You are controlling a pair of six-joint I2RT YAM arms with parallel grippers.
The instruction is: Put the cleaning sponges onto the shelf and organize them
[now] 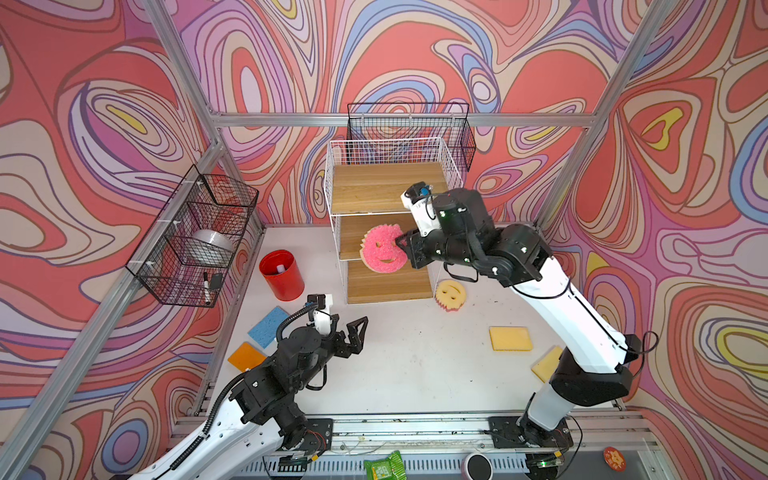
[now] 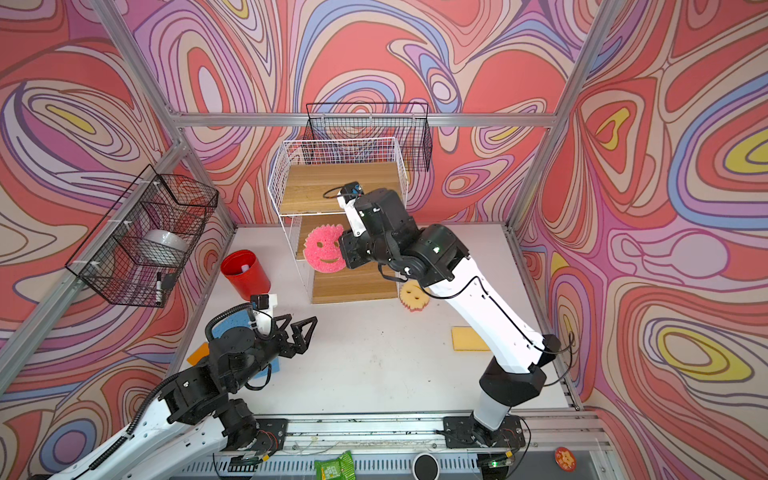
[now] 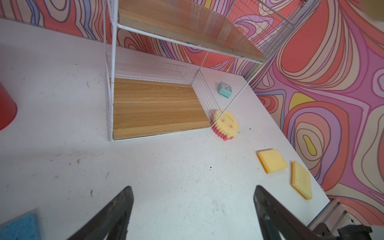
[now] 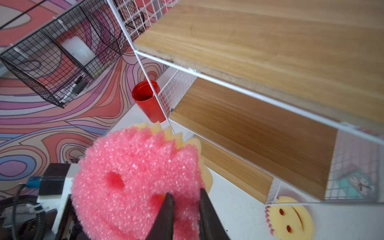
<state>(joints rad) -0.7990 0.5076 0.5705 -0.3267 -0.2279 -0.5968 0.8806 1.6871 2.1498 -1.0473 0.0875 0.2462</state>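
Six sponges counted in a top view. Blue sponge (image 1: pixel 266 326) partly behind left arm, orange sponge (image 1: pixel 245 356) beside it. Left gripper (image 1: pixel 363 330) spread wide, empty. Pink round sponge (image 1: pixel 383 248) pinched in right gripper (image 4: pixel 186 193), before shelf (image 1: pixel 386 187). Yellow round sponge (image 1: pixel 450 295) at shelf foot. Yellow rectangle (image 1: pixel 510 338) on table; second yellow rectangle (image 1: pixel 546 363) partly hidden by right arm.

No word, brand or number can be read anywhere. The green packet (image 1: pixel 382 466) at the front edge in both top views carries pale print, too small to make out. The round orange disc (image 1: pixel 614 459) further right along that edge bears a light figure, and no letters can be told on it. The small mint-green clock (image 3: pixel 225 89) beside the shelf (image 3: pixel 158 108) shows a pale dial in the left wrist view, its marks blurred. The marker (image 1: pixel 206 286) in the black wire basket (image 1: pixel 166 270) is too small for any label to be told
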